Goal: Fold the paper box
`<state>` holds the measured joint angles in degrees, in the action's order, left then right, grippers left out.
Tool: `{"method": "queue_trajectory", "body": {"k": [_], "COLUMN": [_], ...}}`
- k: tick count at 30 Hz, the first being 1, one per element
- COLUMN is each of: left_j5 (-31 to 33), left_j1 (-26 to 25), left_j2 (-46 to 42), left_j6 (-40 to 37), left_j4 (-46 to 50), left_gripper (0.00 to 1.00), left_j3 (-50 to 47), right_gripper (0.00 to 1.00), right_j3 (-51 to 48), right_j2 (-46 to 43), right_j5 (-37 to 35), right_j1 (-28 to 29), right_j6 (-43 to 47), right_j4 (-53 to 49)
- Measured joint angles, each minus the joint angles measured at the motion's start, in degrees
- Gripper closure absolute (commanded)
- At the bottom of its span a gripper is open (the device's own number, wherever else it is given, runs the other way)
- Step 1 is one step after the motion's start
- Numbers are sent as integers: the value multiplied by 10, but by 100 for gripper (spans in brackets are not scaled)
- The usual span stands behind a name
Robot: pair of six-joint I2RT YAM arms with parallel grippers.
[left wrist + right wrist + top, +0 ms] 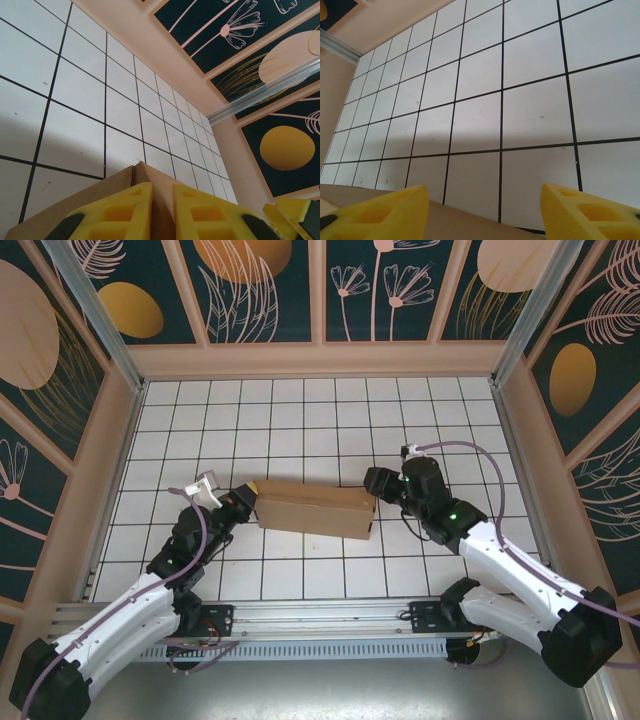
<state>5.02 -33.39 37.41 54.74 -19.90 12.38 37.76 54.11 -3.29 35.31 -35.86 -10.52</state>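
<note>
Risk: paper box (315,508), mid-frame, skews under one-sided grip.
Left gripper (162,186) pinches its left-end edge, nearly closed; right gripper (485,190) wide open, empty, so right end could swing.

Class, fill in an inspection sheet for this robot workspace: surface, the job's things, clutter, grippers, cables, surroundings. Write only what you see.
Surface: white table with black grid lines.
Job's things: paper box, brown, long and narrow with tall sides, standing mid-table between the two arms.
Clutter: nothing seen.
Grippers: left gripper shut on an edge at the paper box's left end; right gripper open, fingers wide apart, at the box's right end.
Cables: purple cables run along both arms, off the box.
Surroundings: walls of dark flower-print panels in pale frames, with metal posts at the back corners.
</note>
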Motion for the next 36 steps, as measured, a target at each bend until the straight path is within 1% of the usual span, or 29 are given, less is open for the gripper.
{"method": "queue_trajectory", "body": {"k": [6, 11, 18, 19, 20, 22, 23, 24, 26, 29, 32, 34, 36], "left_j5": [0, 0, -2, -2, -2, -2, -2, -2, 2, 17, 26, 28, 30], "left_j1": [0, 0, 0, 0, 0, 0, 0, 0, 0, 1, 3, 5, 9], "left_j2": [0, 0, 1, 1, 1, 4, 5, 5, 3, -3, -7, -9, -15], "left_j6": [0, 0, 0, 0, 0, 0, 0, 0, -4, -16, -33, -43, -53], "left_j4": [0, -3, -16, -19, -23, -29, -31, -31, -24, 13, 61, 87, 109], "left_gripper": [83, 83, 84, 85, 85, 85, 83, 79, 62, 48, 38, 35, 34], "left_j3": [0, -3, -12, -13, -15, -18, -19, -19, -17, -11, 12, 27, 44], "right_gripper": [35, 39, 54, 58, 63, 68, 69, 69, 69, 68, 68, 67, 67], "right_j3": [-4, -41, -78, -83, -86, -91, -93, -94, -94, -94, -94, -94, -93], "right_j2": [-29, -66, -88, -89, -89, -88, -87, -87, -85, -83, -83, -83, -83], "right_j5": [49, 86, 106, 108, 109, 110, 109, 106, 92, 57, 15, -9, -28], "right_j1": [-9, -9, -7, -6, -5, -3, 0, 3, 13, 37, 65, 81, 89], "right_j6": [-1, -13, -35, -37, -39, -44, -45, -46, -47, -48, -48, -48, -49], "right_j4": [-7, -8, -1, 7, 14, 29, 33, 35, 38, 41, 41, 41, 39]}}
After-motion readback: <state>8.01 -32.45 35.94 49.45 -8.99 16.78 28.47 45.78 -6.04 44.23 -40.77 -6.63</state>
